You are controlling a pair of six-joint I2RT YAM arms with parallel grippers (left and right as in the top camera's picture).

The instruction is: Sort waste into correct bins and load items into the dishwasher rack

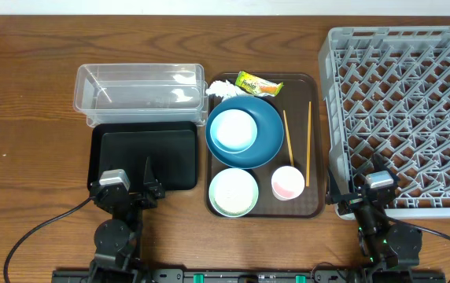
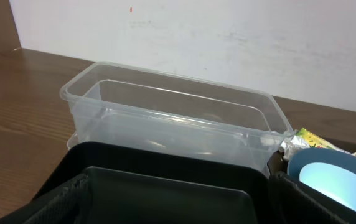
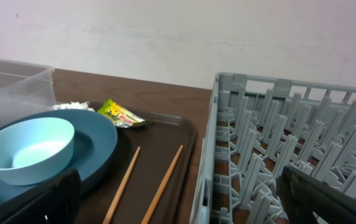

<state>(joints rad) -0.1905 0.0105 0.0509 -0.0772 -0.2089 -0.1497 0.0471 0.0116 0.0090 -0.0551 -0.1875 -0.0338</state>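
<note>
A large blue bowl (image 1: 266,137) holds a pale bowl (image 1: 233,130) on the brown serving tray (image 1: 316,206). On the tray are also a second pale bowl (image 1: 233,191), a pink cup (image 1: 288,182), two chopsticks (image 1: 286,137), a crumpled tissue (image 1: 223,90) and a snack wrapper (image 1: 258,84). The clear tub (image 1: 138,86) and black tray (image 1: 142,153) lie to the left, and the grey rack (image 1: 406,118) to the right. My left gripper (image 1: 148,182) is open and empty over the black tray's near edge. My right gripper (image 1: 364,182) is open and empty at the rack's near left corner. I cannot make out any rice.
The wrist views show a white wall behind the table. The clear tub (image 2: 172,118) stands just beyond the black tray (image 2: 165,186). The rack's left wall (image 3: 206,162) runs close beside the serving tray's right rim (image 3: 190,155).
</note>
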